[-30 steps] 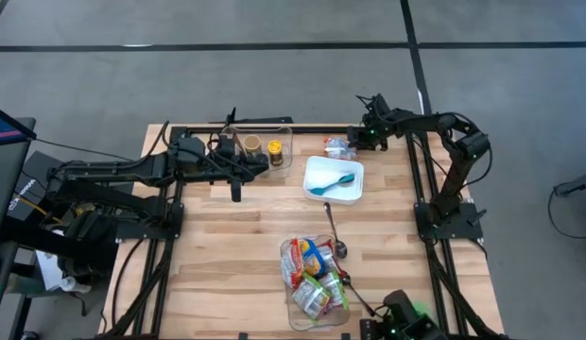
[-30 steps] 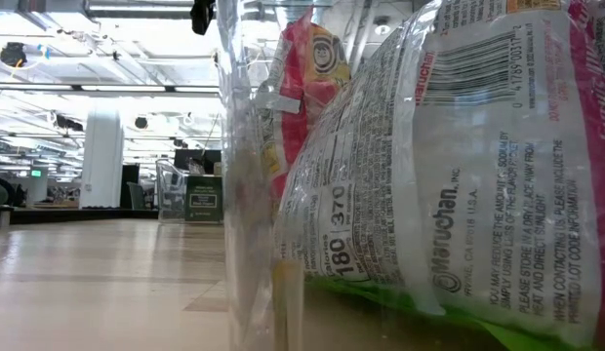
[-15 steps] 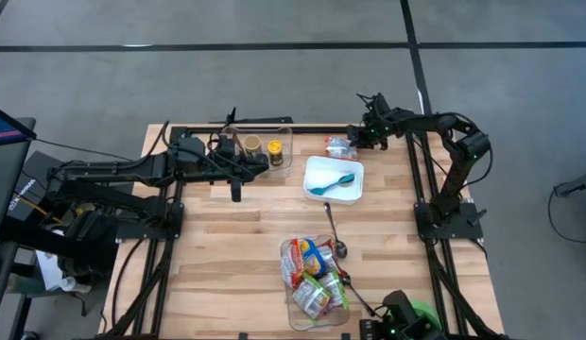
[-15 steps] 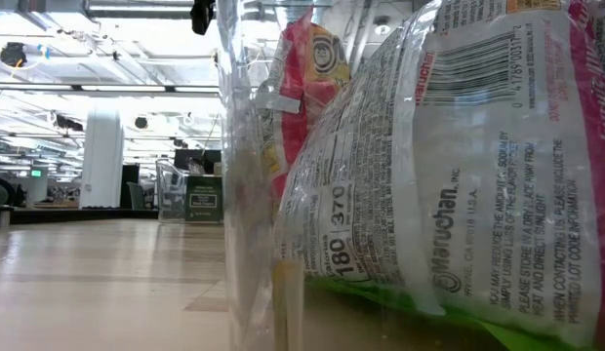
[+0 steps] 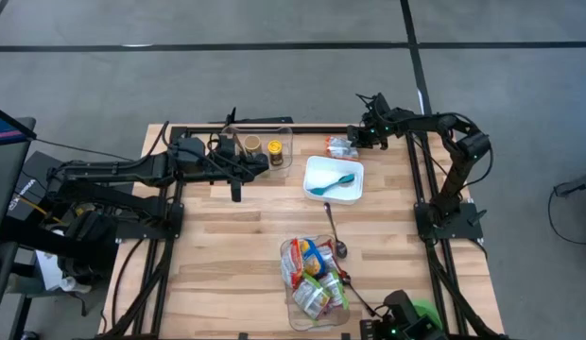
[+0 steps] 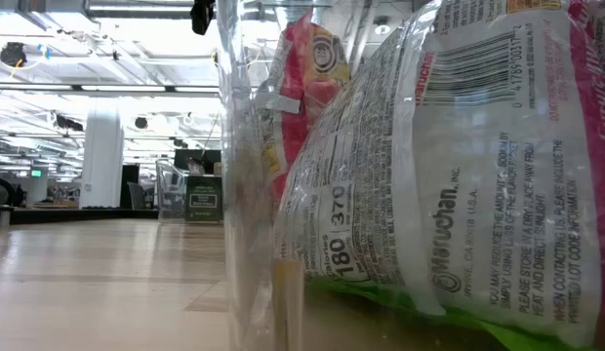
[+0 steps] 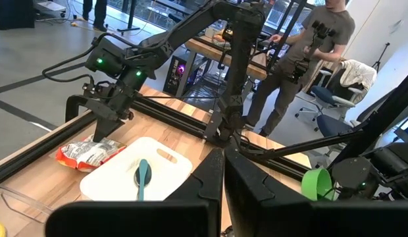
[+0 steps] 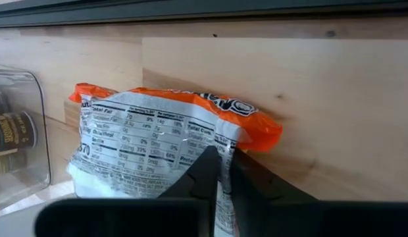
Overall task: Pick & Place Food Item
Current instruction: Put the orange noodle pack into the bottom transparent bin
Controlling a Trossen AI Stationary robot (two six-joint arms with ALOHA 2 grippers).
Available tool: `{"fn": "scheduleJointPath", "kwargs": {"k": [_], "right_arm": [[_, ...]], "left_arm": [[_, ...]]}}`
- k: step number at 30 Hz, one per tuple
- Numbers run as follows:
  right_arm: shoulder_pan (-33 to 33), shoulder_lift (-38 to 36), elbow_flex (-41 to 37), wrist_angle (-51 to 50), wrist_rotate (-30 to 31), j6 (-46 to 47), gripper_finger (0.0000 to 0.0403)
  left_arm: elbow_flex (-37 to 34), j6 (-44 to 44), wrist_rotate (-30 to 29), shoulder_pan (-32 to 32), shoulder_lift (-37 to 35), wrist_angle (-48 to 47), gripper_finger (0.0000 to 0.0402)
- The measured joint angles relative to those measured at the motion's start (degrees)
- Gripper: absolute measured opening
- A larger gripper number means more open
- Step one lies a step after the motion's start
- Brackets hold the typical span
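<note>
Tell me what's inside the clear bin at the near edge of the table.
The clear bin holds a heap of food packets, red, yellow, blue and green among them, including a ramen pack pressed against its wall. Anything beneath the top packets is covered.

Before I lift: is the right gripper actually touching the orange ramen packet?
Touching. The right wrist view shows the right gripper pinching the edge of the orange ramen packet between its nearly closed fingers, no gap visible.

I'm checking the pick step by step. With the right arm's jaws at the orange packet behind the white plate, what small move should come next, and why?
Probably a short straight lift. The right gripper has its jaws pinched on the orange packet's edge, and it lies flat on the table beside the white plate, so raising it clears the wood.
</note>
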Motion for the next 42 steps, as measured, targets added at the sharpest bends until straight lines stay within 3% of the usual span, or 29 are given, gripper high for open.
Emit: {"fn": "scheduleJointPath", "kwargs": {"k": [6, 25, 42], "right_arm": [[0.0, -2.6, -0.1, -0.2, 0.7, -1.5, 0.0004], [0.1, -14.1, -0.1, -1.6, 2.8, -4.5, 0.0002], [1.6, -30.2, -0.1, -8.3, 2.8, -34.4, 0.0000]], "left_arm": [[0.0, 0.0, 0.0, 0.0, 0.0, 0.0, 0.0008], [0.0, 0.0, 0.0, 0.0, 0.0, 0.0, 0.0008], [0.0, 0.0, 0.0, 0.0, 0.0, 0.0, 0.0008]]}}
